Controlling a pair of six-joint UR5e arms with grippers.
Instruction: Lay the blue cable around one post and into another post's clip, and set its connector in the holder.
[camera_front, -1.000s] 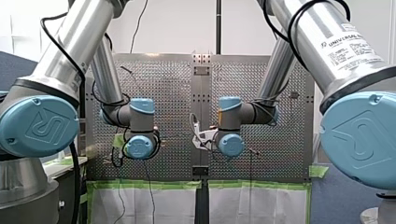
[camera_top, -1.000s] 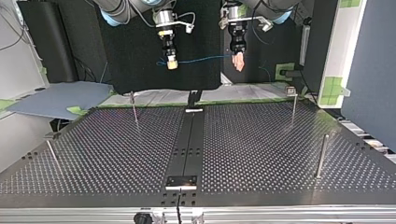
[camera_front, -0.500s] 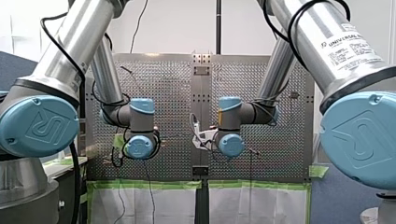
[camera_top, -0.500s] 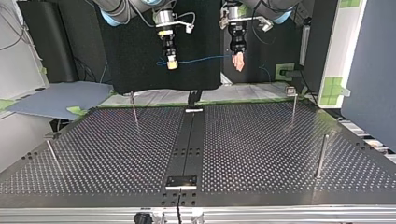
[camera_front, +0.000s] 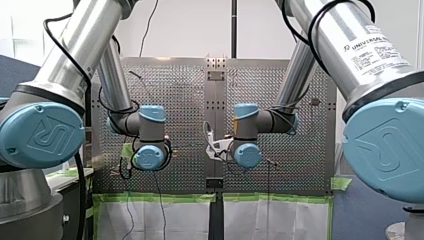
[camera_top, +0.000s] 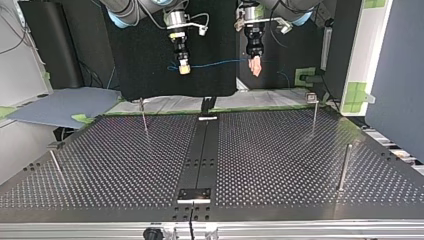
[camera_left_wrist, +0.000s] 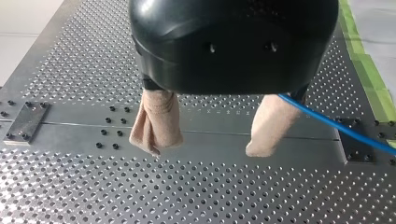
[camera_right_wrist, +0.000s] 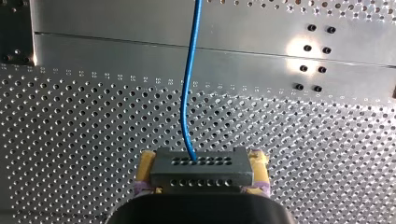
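Observation:
My right gripper (camera_right_wrist: 201, 163) is shut on a grey connector block (camera_right_wrist: 201, 171), held between its yellow pads (camera_right_wrist: 145, 164). The blue cable (camera_right_wrist: 190, 84) leaves the block and runs ahead over the perforated table. In the top view it spans as a blue cable (camera_top: 215, 63) in the air from my right gripper (camera_top: 184, 69) at the left to my left gripper (camera_top: 255, 67) at the right. My left gripper (camera_left_wrist: 203, 149) is open, its beige fingers (camera_left_wrist: 156, 123) wide apart. The cable (camera_left_wrist: 336, 126) passes beside one finger, not pinched between them. Both grippers hang well above the plate.
Thin metal posts stand on the plate in the top view: one at the back left (camera_top: 144, 114), one at the back right (camera_top: 314, 114), one at the right (camera_top: 344, 167), one at the left (camera_top: 56, 167). A small black plate (camera_top: 195, 194) sits on the centre strip near the front edge.

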